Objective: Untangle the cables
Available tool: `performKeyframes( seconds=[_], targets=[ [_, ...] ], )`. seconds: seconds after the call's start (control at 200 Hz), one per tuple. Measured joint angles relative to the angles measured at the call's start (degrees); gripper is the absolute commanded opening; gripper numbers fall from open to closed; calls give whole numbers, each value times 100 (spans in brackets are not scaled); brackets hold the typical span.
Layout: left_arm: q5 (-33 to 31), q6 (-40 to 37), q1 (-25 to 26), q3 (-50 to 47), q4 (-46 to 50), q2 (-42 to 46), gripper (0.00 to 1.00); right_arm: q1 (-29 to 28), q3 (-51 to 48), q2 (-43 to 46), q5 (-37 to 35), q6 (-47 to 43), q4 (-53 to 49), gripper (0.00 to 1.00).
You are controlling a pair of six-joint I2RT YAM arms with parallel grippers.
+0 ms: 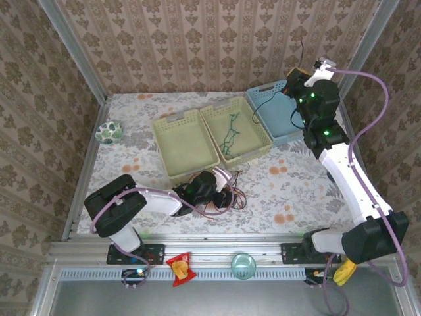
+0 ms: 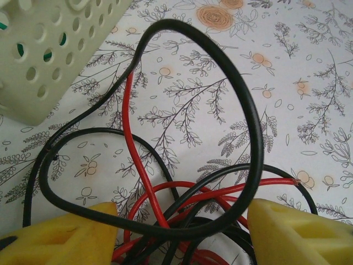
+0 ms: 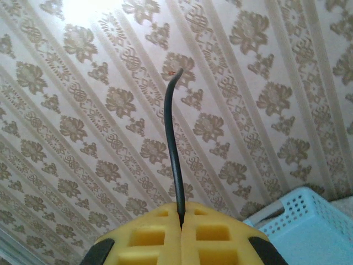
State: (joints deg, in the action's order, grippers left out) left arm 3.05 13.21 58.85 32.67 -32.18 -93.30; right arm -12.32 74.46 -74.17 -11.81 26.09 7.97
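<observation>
A tangle of red cable and black cable lies on the flowered table, close to a cream basket's corner. My left gripper is open, its yellow fingertips either side of the tangle, low over it. From above, this gripper sits at the tangle. A green cable lies in the right cream basket. My right gripper is shut on a thin black cable whose end points up. It hangs high over the blue basket.
A second cream basket stands left of the first. A green-and-white ball lies at the table's left edge. A red snack packet and a teal cup sit on the near rail. Patterned walls close in three sides.
</observation>
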Motion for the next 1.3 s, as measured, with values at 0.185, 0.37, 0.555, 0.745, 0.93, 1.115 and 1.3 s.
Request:
performKeyframes(
  seconds=[0.185, 0.37, 0.555, 0.745, 0.93, 1.115, 1.3],
  targets=[
    [4, 0, 0, 0, -7, 0, 65, -914, 323, -431, -1082, -1593, 647, 0],
    [20, 0, 0, 0, -7, 0, 65, -1620, 1078, -1572, -1792, -3261, 1073, 0],
    [20, 0, 0, 0, -4, 0, 65, -1445, 2433, -2763, -1991, -3648, 584, 0],
    [20, 0, -4, 0, -2, 0, 66, -990, 3357, -3453, -2258, -3687, 254, 0],
    [20, 2, -7, 0, -2, 0, 66, -669, 3528, -3617, -2369, -3635, 2, 0],
    [20, 2, -7, 0, -4, 0, 66, -463, 2973, -3628, -2371, -3250, -365, 0],
    [24, 2, -7, 0, -4, 0, 66, -186, 2688, -3917, -1930, -2468, -1762, 0]
  ],
)
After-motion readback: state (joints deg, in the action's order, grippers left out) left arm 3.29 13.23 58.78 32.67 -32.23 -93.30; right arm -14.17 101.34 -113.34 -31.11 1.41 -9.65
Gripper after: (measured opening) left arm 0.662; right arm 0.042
